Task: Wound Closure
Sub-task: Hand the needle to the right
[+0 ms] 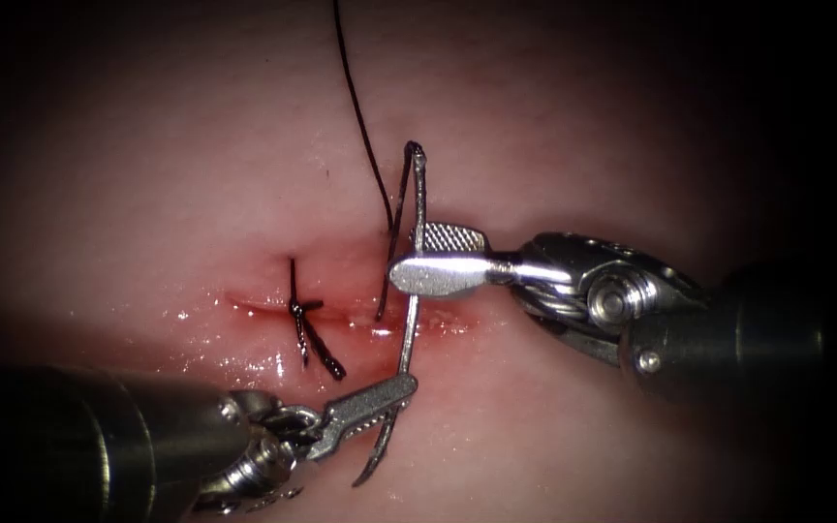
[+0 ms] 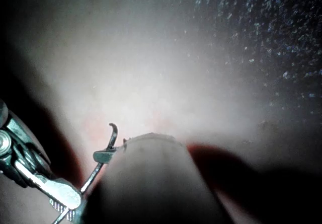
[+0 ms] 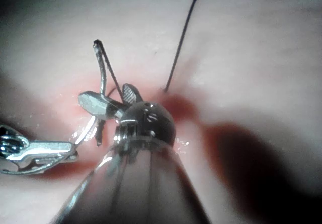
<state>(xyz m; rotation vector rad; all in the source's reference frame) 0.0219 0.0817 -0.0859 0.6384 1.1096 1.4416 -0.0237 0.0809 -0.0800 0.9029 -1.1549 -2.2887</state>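
Overhead, needle (image 1: 407, 329) clear of tissue (image 1: 196, 174), left tool (image 1: 380, 395) gripping it, right tool (image 1: 438, 257) agape.

Needle (image 1: 409, 320) stands nearly upright over cut (image 1: 360, 312), free of tissue (image 1: 196, 174). Right tool (image 1: 435, 261) comes from right, jaws parted around needle's upper part, one pad before it, one behind. Left tool (image 1: 385, 395) comes from lower left, jaws closed on needle near pointed end. Thread (image 1: 360, 116) runs from needle's top end down into cut. Tied stitch (image 1: 302, 315) with cut ends crosses cut, left of needle. Red fluid (image 1: 244, 305) shines along cut.
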